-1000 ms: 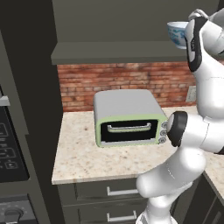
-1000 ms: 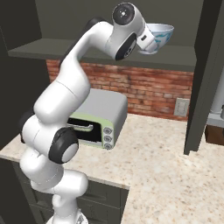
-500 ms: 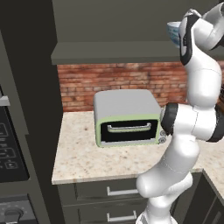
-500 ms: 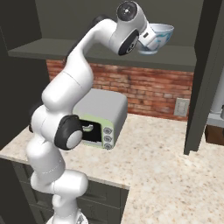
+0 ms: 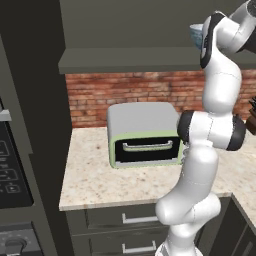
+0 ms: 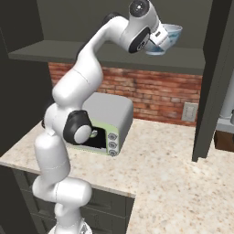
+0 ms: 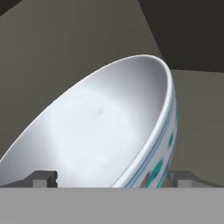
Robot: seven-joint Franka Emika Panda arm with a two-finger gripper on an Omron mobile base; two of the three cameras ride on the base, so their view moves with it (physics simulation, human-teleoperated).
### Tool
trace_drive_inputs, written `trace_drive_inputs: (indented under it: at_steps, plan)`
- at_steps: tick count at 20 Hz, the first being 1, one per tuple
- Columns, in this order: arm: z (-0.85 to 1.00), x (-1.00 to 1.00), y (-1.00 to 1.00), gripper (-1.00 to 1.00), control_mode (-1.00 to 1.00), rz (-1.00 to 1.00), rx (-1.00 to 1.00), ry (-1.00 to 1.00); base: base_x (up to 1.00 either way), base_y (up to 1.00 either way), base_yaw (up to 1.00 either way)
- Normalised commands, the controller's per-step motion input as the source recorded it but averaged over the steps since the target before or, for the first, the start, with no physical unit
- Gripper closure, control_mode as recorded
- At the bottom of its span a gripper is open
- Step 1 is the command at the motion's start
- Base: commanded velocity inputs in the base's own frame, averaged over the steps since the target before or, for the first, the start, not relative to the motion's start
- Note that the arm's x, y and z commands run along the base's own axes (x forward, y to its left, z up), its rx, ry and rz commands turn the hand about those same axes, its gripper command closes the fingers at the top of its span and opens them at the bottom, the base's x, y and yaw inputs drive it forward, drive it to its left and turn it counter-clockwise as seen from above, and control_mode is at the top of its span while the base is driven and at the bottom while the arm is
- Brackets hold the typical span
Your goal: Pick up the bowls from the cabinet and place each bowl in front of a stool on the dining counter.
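The white bowl (image 6: 168,37) with the blue-patterned outside stands upright on the cabinet's grey shelf board (image 6: 68,50), near its right end. My gripper (image 6: 154,42) is open around the bowl's rim, reaching in from the left. In the hand view the bowl (image 7: 100,127) looms close, its rim running down between my two fingertips (image 7: 43,177), gripper (image 7: 111,179). From the left base camera the bowl (image 5: 195,33) peeks out behind my upper arm, above the shelf (image 5: 130,59). The dark-brown wooden bowl and the dining counter are out of view.
A green-fronted toaster oven (image 5: 144,135) stands on the beige speckled counter (image 5: 95,182) under the shelf, against the brick wall (image 6: 155,93). The cabinet's dark side panel (image 6: 215,82) drops to the counter at the right. A tall oven unit (image 5: 12,170) stands at the left.
My arm's lower links have swung and straightened upward. The bowl has stayed in almost the same spot on the shelf.
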Motion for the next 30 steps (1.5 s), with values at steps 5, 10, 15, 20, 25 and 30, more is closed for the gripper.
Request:
trace_drive_inputs:
  at_steps: [5,10,15,20,25,30]
  plan:
    - [-0.02,0.15,-0.13,-1.00,-1.00,0.00,0.00,0.09,0.00,0.00,0.00]
    - [-0.16,-0.01,0.00,1.00,-1.00,0.00,0.00,-0.07,0.00,0.00,0.00]
    - [-1.00,-0.54,0.06,1.00,-1.00,-0.03,0.00,-0.31,0.00,0.00,0.00]
    - [-0.79,-0.72,0.04,1.00,-1.00,-0.02,0.01,-0.04,0.00,0.00,0.00]
    - [-0.05,-0.85,0.36,1.00,-1.00,0.00,-0.02,0.02,0.00,0.00,0.00]
    - [0.30,-0.87,0.52,1.00,-1.00,0.00,-0.11,0.00,0.00,0.00,0.00]
